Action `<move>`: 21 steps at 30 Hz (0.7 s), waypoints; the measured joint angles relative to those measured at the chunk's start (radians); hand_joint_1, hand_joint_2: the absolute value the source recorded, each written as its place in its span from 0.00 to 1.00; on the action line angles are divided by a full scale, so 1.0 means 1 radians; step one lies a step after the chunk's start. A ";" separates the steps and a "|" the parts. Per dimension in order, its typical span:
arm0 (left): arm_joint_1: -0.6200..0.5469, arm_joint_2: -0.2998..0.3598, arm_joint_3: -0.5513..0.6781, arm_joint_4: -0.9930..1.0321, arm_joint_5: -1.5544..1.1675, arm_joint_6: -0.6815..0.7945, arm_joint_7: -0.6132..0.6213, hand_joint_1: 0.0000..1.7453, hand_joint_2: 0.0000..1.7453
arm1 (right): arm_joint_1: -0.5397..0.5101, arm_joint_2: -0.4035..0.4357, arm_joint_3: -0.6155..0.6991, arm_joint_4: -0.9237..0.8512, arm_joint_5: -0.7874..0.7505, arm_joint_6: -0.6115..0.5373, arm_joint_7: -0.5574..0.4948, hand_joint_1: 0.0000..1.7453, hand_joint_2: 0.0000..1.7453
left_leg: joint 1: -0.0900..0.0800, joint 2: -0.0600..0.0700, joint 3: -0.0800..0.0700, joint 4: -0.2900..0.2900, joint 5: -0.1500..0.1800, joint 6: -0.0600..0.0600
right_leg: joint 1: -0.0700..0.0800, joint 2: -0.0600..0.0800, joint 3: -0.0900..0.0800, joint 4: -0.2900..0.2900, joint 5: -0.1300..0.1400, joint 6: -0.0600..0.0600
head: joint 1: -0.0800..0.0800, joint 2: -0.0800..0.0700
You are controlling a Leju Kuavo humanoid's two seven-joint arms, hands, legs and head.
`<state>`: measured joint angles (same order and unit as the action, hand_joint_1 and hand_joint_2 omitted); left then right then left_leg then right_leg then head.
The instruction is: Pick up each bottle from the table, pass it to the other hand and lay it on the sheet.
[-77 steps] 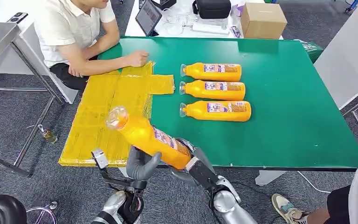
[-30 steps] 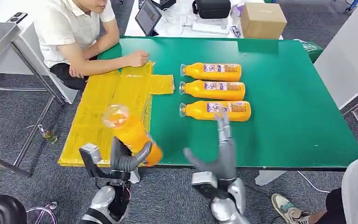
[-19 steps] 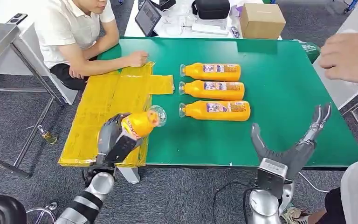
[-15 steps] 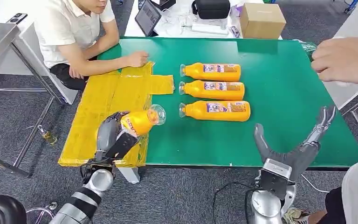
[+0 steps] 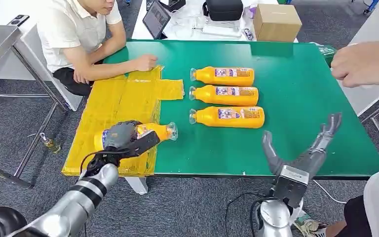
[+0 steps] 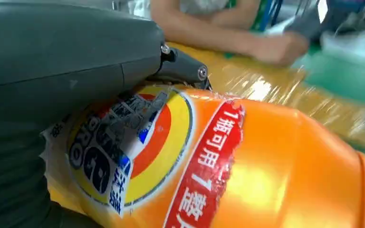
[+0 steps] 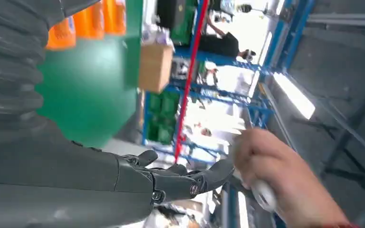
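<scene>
My left hand [image 5: 126,138] grips an orange bottle [image 5: 154,132] lying on its side over the near right part of the yellow sheet [image 5: 109,113], cap pointing right over the green table [image 5: 301,94]. Close up, the bottle [image 6: 247,175] shows its coloured label under my left hand [image 6: 62,71]. Three more orange bottles [image 5: 224,76] [image 5: 225,95] [image 5: 228,117] lie side by side on the table's middle. My right hand [image 5: 303,153] is open with fingers spread above the near right table edge, holding nothing; my right hand [image 7: 123,183] also appears from the wrist.
A seated person rests a fist [image 5: 144,61] on the sheet's far edge. Another person's hand [image 5: 362,64] hovers at the right, over the table's far corner. A cardboard box [image 5: 277,21], tablet and bag stand on the white table behind.
The bottle passed from my right hand to my left, which is swinging it down over the sheet. My right hand opened and moved right. A person's hand came in at the right.
</scene>
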<state>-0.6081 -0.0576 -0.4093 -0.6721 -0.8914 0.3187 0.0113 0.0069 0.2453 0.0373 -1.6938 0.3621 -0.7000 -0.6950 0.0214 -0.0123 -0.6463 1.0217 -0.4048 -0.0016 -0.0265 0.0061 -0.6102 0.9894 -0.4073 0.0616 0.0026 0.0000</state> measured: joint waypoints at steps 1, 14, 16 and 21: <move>-0.030 -0.001 -0.007 0.047 -0.011 -0.020 0.014 0.89 1.00 | -0.004 -0.003 0.008 0.015 -0.015 0.000 0.000 0.00 1.00 | 0.000 0.000 0.000 0.000 0.000 0.000 | 0.000 0.000 0.000 0.000 0.000 0.000 | 0.000 0.000; -0.143 -0.034 -0.005 0.241 0.012 -0.154 0.072 0.00 1.00 | -0.028 -0.034 0.063 0.143 -0.122 0.000 0.000 0.00 1.00 | 0.000 0.000 0.001 0.000 0.000 0.000 | 0.000 0.000 0.002 0.000 0.000 0.000 | 0.000 0.000; -0.150 -0.037 0.003 0.254 0.024 -0.154 0.072 0.00 1.00 | -0.034 -0.039 0.072 0.158 -0.133 0.000 0.000 0.00 1.00 | 0.000 0.000 0.001 0.000 0.000 0.000 | 0.000 0.000 0.002 0.000 0.000 0.000 | 0.000 0.000; -0.161 -0.042 0.032 0.264 0.078 -0.184 0.012 0.00 1.00 | -0.036 -0.046 0.080 0.177 -0.137 0.000 0.000 0.00 1.00 | 0.000 -0.001 0.001 0.000 0.000 0.000 | 0.000 0.000 0.002 0.000 0.000 0.000 | 0.000 0.000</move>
<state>-0.7691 -0.0992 -0.3777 -0.4078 -0.8135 0.1347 0.0235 -0.0288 0.1991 0.1171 -1.5164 0.2251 -0.7000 -0.6950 0.0213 -0.0131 -0.6451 1.0217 -0.4048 -0.0017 -0.0267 0.0059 -0.6082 0.9895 -0.4076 0.0620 0.0023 0.0000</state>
